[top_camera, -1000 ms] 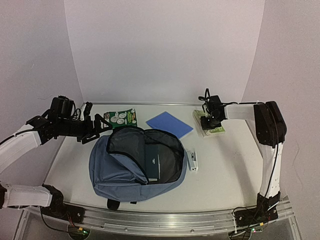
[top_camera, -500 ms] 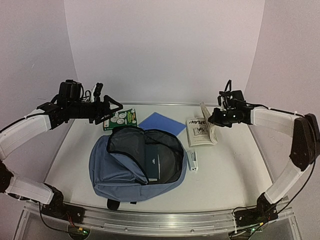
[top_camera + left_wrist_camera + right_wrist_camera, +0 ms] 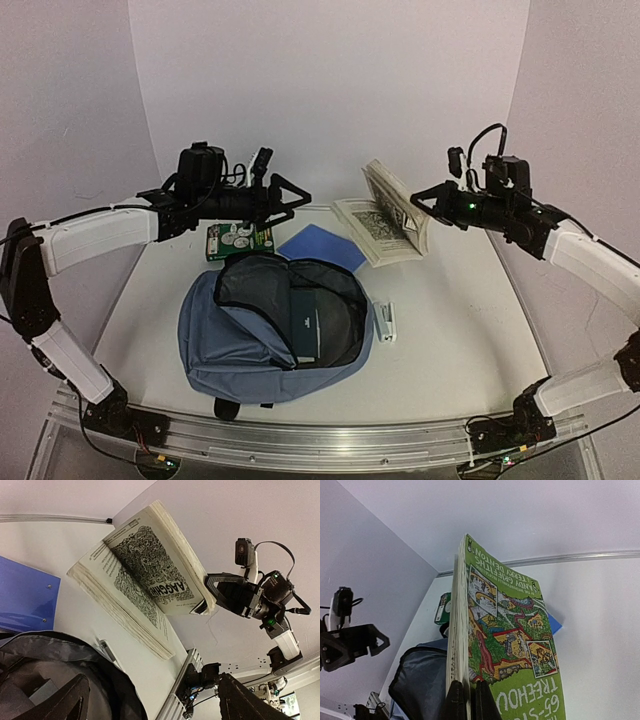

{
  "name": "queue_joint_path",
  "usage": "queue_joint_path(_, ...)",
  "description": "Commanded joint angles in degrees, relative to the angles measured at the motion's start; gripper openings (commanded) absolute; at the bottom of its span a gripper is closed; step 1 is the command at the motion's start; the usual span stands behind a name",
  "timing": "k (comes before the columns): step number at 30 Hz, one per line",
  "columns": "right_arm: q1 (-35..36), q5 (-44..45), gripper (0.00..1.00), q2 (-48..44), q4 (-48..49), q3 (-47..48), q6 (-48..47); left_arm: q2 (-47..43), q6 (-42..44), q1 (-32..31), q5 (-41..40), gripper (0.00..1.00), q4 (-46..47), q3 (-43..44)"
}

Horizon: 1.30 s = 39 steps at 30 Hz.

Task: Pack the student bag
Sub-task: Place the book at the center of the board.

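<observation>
The student bag [image 3: 232, 345] lies open in the middle of the table, slate-blue with black lining, a dark book [image 3: 305, 325] inside. It also shows in the left wrist view [image 3: 45, 677] and the right wrist view [image 3: 417, 685]. My right gripper [image 3: 420, 200] is shut on a green-covered paperback [image 3: 385, 215] and holds it in the air behind the bag, pages fanned open. Its fingers [image 3: 454, 702] pinch the book [image 3: 515, 645] at the edge. My left gripper [image 3: 288, 200] is open and empty, raised above the bag's far rim; its midpoint is low in its own view [image 3: 155, 705].
A flat blue notebook [image 3: 322, 247] lies behind the bag. A green packet [image 3: 240, 240] lies at the back left. A white stapler [image 3: 386, 322] lies just right of the bag. White walls close the back and both sides.
My right gripper has lifted the paperback off the back-right of the table into the air, and it has fallen open. My left arm has risen and swung right, over the bag's far rim.
</observation>
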Motion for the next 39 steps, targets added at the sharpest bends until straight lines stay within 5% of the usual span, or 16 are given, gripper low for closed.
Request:
queue_joint_path(1,4.26,0.05,0.0,-1.48,6.27,1.68,3.06,2.95,-4.45,-0.44,2.93,0.89,7.8,2.66)
queue_joint_path(10,13.09,2.86,0.0,2.82,15.74,-6.16,9.31,0.94,-7.64,-0.75,-6.35,0.89,3.53,-6.44)
queue_joint_path(20,20.17,-0.49,0.03,13.22,15.1,-8.02,6.85,1.91,-9.74,-2.84,-8.1,0.89,2.73,-11.59)
queue_joint_path(24,20.39,0.44,0.73,12.89,11.73,-7.72,5.7,1.38,-9.64,-3.14,-8.57,0.89,1.6,-12.8)
queue_joint_path(28,18.99,9.32,0.98,11.06,3.67,-5.2,4.03,0.86,-9.64,-3.29,-9.02,0.89,0.33,-14.1)
queue_joint_path(31,15.23,7.5,0.98,12.66,2.24,-5.5,5.4,0.7,-9.85,-3.39,-8.96,0.88,0.14,-15.03)
queue_joint_path(39,11.82,0.95,0.81,16.51,1.96,-10.94,8.72,0.22,-10.12,-3.85,-9.11,0.84,-0.17,-15.65)
